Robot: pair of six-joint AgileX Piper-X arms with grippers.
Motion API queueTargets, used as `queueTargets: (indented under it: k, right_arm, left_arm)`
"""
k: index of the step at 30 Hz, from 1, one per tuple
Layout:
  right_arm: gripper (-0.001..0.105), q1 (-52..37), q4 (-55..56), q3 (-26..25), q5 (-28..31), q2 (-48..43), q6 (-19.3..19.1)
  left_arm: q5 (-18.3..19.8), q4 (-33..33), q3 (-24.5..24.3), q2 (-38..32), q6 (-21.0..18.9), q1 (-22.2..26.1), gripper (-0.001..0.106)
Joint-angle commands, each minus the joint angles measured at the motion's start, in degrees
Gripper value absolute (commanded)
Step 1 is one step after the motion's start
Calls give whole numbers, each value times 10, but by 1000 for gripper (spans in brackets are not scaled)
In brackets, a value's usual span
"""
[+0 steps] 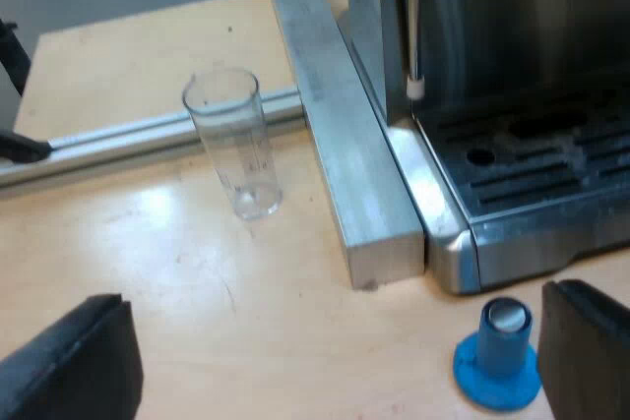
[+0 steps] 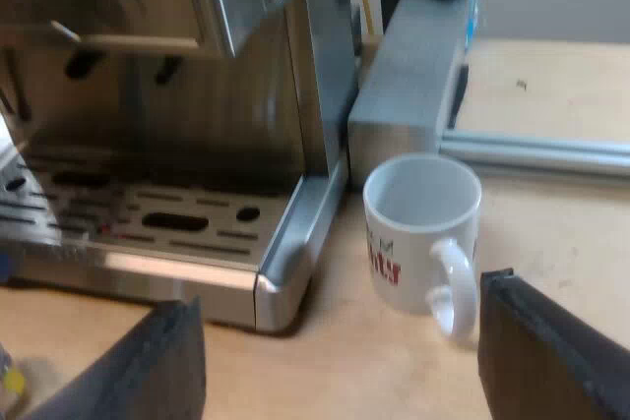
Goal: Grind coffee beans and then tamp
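Observation:
A blue tamper (image 1: 499,356) stands upright on the wooden table just before the espresso machine's drip tray (image 1: 536,169). My left gripper (image 1: 335,361) is open, and the tamper stands just inside one of its black fingers (image 1: 586,346). A clear measuring glass (image 1: 234,143) stands upright and empty farther off, beside a metal beam (image 1: 340,135). My right gripper (image 2: 349,356) is open in front of the espresso machine (image 2: 177,76), low over the table. A white mug (image 2: 423,233) with red lettering stands upright beside the machine's corner, its handle close to one finger (image 2: 551,351).
A square metal beam (image 2: 409,95) runs along the machine's side, with a thinner rail (image 1: 148,135) crossing the table behind the glass. The machine's steam wand (image 1: 413,36) hangs over the tray. Bare wooden table (image 1: 236,292) lies between the left fingers.

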Motion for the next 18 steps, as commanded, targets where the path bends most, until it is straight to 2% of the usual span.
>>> queueTargets:
  k: [1,18]
  right_arm:
    - [61,-3,-7,21,-6,-22,-2]
    - [61,-3,-8,65,-6,-22,-2]
  left_arm:
    - [-7,-10,18,-80,-4,1,83]
    - [-7,-14,29,-80,-4,1,83]
